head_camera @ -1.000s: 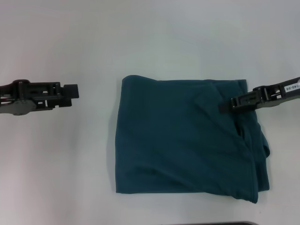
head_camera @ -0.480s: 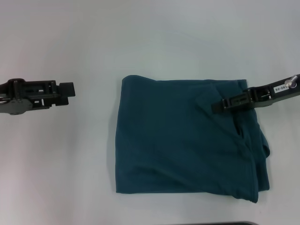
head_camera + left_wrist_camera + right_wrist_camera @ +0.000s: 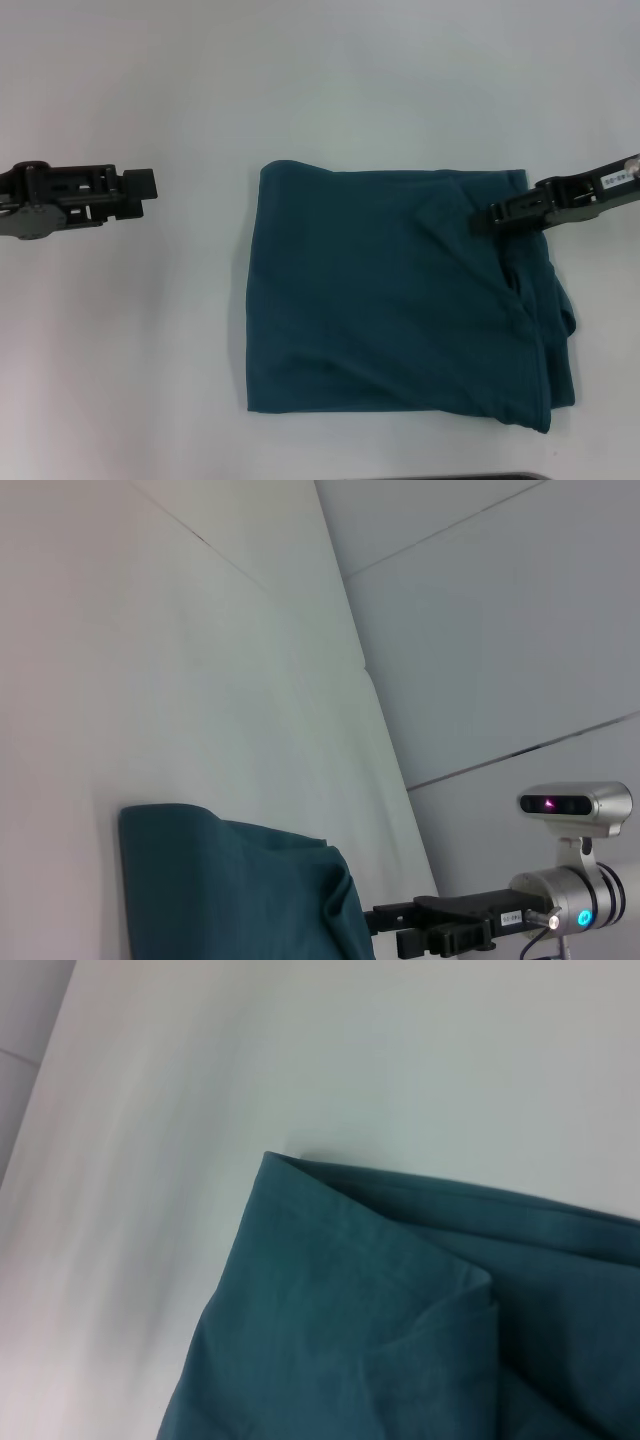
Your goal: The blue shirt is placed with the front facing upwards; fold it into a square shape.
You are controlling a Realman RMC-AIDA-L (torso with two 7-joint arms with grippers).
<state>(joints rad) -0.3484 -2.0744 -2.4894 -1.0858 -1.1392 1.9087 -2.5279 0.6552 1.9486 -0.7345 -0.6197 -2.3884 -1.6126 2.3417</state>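
The blue shirt (image 3: 400, 300) lies folded into a rough rectangle in the middle of the white table, plain teal side up. Its right edge is bunched into loose folds. No lettering shows. My right gripper (image 3: 482, 219) hovers over the shirt's far right corner. In the left wrist view the right gripper (image 3: 385, 930) has its two fingers apart, with nothing between them, just beyond the shirt (image 3: 230, 890). My left gripper (image 3: 142, 184) is off the cloth, over bare table to the shirt's left. The right wrist view shows only a folded corner of the shirt (image 3: 400, 1310).
White table (image 3: 320, 90) surrounds the shirt on all sides. A dark strip (image 3: 500, 477) runs along the near edge. A camera is mounted on the right arm in the left wrist view.
The left gripper has barely moved. The right gripper pushed inward over the cloth, then pulled back toward the right. The shirt has not moved.
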